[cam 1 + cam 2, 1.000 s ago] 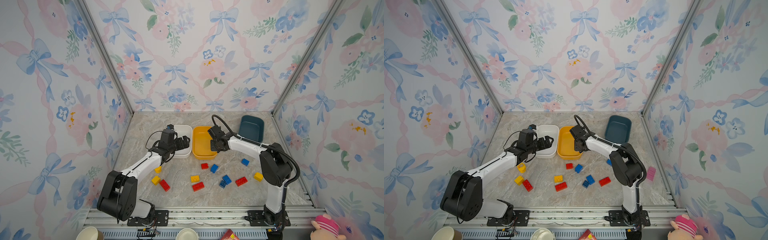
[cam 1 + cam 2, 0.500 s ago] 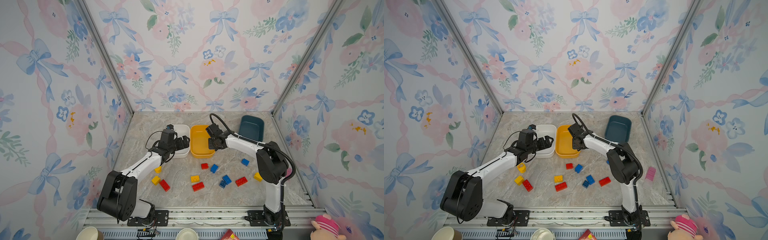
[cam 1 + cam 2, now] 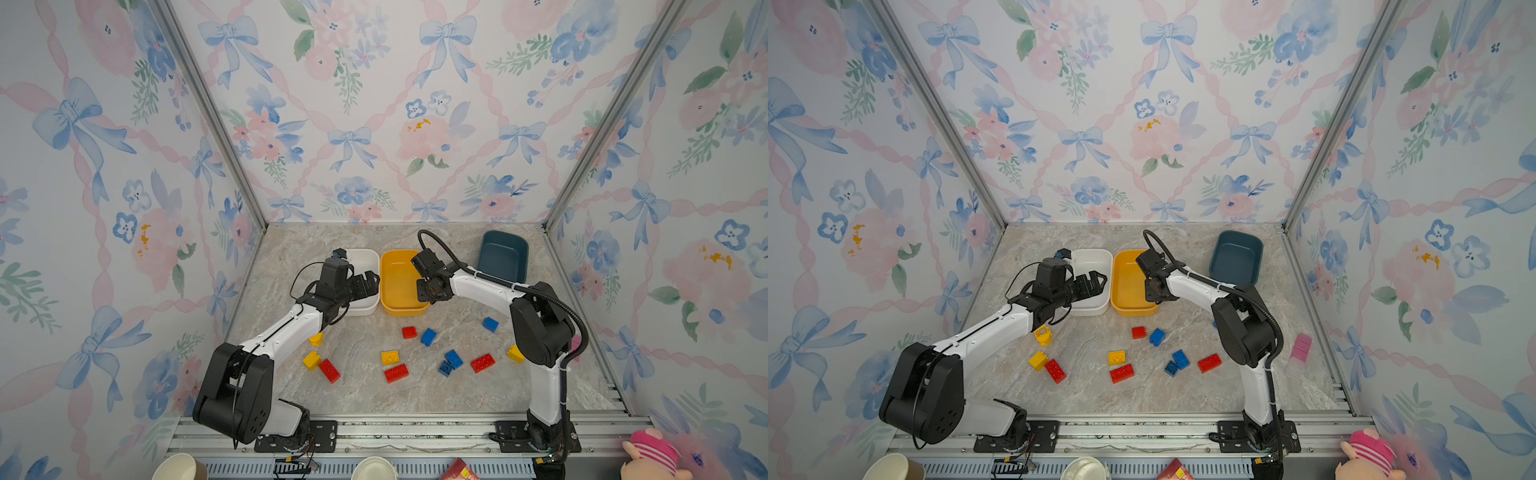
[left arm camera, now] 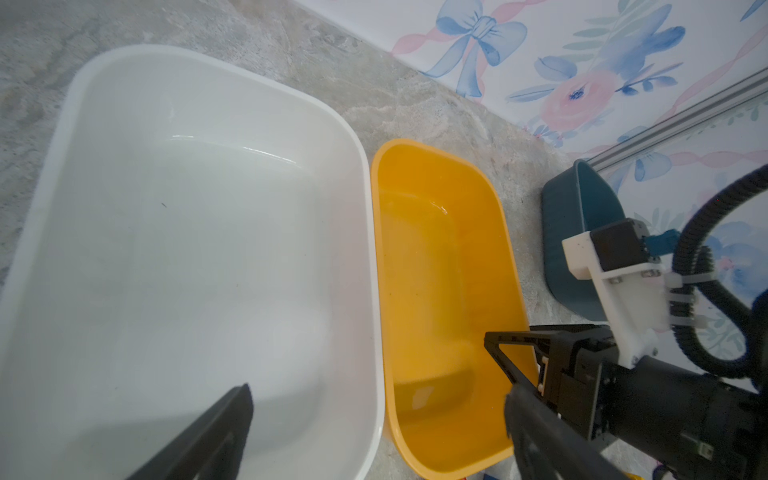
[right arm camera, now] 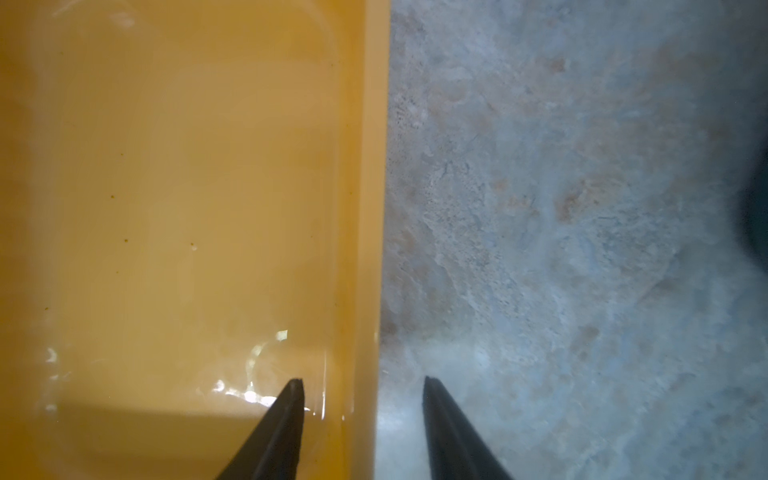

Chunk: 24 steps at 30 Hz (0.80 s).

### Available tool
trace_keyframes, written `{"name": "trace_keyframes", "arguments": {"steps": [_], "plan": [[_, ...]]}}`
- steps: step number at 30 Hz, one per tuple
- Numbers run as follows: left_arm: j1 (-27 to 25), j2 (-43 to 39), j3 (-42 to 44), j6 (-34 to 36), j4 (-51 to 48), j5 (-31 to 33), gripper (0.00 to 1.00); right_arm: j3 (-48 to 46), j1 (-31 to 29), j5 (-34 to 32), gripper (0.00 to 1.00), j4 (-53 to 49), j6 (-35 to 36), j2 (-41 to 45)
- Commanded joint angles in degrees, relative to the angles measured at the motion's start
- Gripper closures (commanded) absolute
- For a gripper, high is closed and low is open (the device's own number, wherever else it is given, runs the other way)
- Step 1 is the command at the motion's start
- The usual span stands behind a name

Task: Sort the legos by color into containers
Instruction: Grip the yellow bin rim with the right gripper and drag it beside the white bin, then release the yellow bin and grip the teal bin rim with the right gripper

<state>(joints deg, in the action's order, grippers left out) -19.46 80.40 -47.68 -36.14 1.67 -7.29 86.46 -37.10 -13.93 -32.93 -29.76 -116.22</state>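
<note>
Three containers stand at the back: a white tub point(image 3: 360, 259), a yellow-orange tub point(image 3: 400, 282) right beside it, and a teal tub point(image 3: 502, 254) apart to the right. All three look empty. Several red, blue and yellow legos lie loose on the table, among them a red one point(image 3: 409, 332), a blue one point(image 3: 428, 336) and a yellow one point(image 3: 390, 357). My left gripper point(image 4: 378, 392) hangs open over the touching walls of the white tub point(image 4: 187, 232) and the yellow tub point(image 4: 436, 270), holding nothing. My right gripper point(image 5: 361, 382) is open astride the yellow tub's wall point(image 5: 370, 208), one finger inside and one outside.
A pink block point(image 3: 1300, 347) lies by the right wall. Paper cups point(image 3: 178, 469) and a pink plush toy point(image 3: 652, 455) sit beyond the front rail. Aluminium posts and papered walls close in the marble table point(image 3: 374, 399).
My right gripper has moved left along the yellow tub and gone from shut to open, astride its wall. The yellow tub and the white one have both shifted slightly left. The left arm has barely moved.
</note>
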Motion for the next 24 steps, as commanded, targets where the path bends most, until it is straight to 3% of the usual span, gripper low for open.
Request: {"name": "trace_keyframes", "arguments": {"steps": [1, 11, 16, 24], "plan": [[0.4, -1.15, 0.42, -0.31, 0.57, 0.82, 0.03, -1.27, 0.79, 0.38, 0.44, -1.26, 0.39, 3.12], [0.39, -1.13, -0.22, 0.02, 2.36, -0.23, 0.02, -4.75, 8.2, 1.11, 0.29, -3.17, 3.05, 12.81], [0.39, -0.43, 0.39, -0.6, 4.28, -1.3, 0.02, -7.65, 16.28, 1.58, 0.21, -2.84, 4.96, 16.83], [0.39, -1.57, 1.87, -1.52, 6.15, -0.99, 0.02, -7.15, 28.27, 2.19, 0.19, -2.67, 8.07, 16.1]]}}
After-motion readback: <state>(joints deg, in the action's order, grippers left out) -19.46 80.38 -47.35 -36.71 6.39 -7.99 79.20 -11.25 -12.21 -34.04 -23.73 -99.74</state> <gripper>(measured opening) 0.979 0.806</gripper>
